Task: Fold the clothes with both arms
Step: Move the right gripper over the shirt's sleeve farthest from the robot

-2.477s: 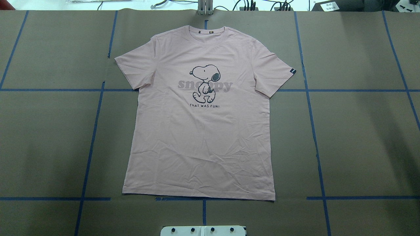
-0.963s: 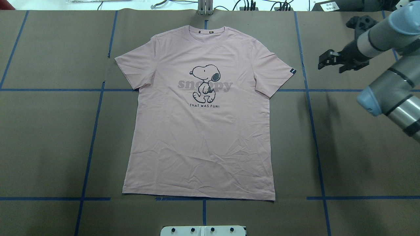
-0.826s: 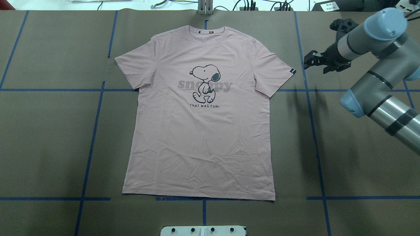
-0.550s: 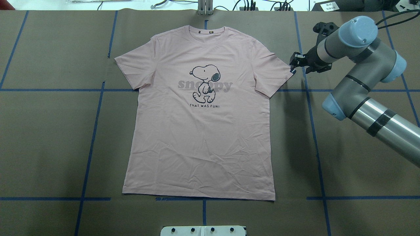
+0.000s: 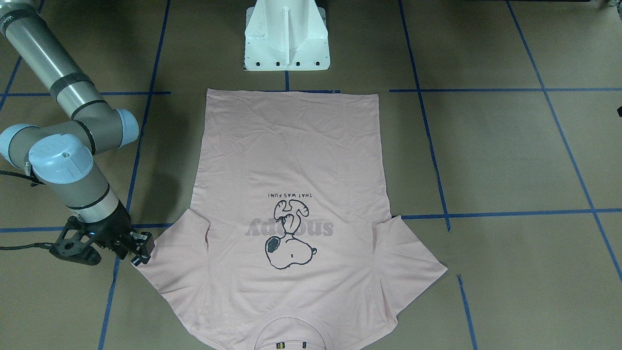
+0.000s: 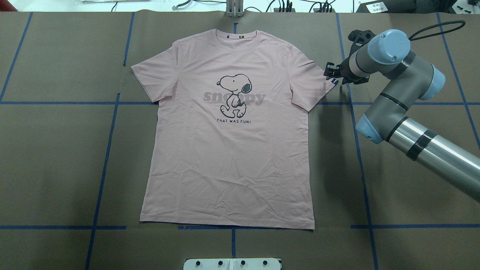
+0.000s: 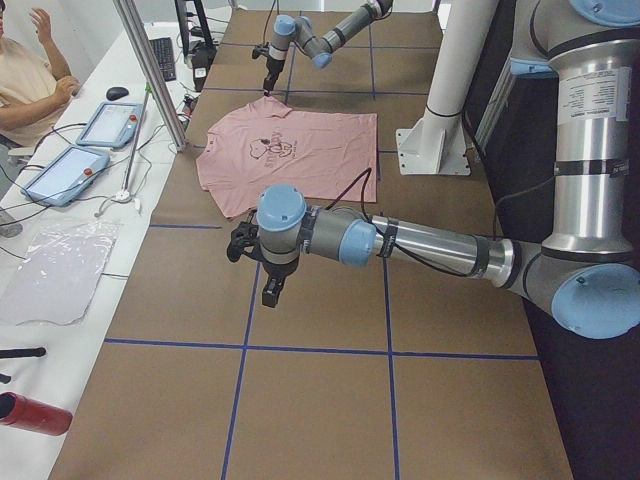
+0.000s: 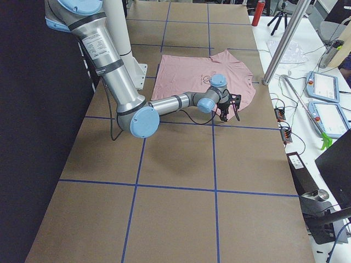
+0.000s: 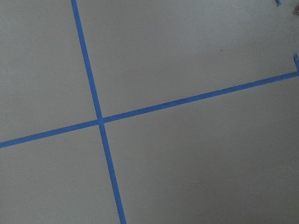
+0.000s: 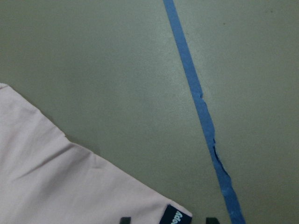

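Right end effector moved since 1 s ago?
Yes. In the overhead view the right end effector has crossed the vertical blue tape line leftward and now sits at the tagged sleeve corner of the T-shirt.

The T-shirt (image 6: 228,157) lies flat on the table (image 6: 56,157), hem nearest the base (image 5: 286,39), neck farthest. The right gripper (image 6: 330,73) is at the tip of the sleeve on the robot's right — the left gripper (image 7: 269,293) is well apart, beyond the opposite sleeve.

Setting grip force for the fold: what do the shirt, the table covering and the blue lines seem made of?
T-shirt: thin soft knit, probably cotton jersey, matte; it lies flat with fine creases.
Table covering: brown paper or card, matte, with no sheen.
Blue lines: adhesive tape, likely painter's; the edge is torn and wrinkled.
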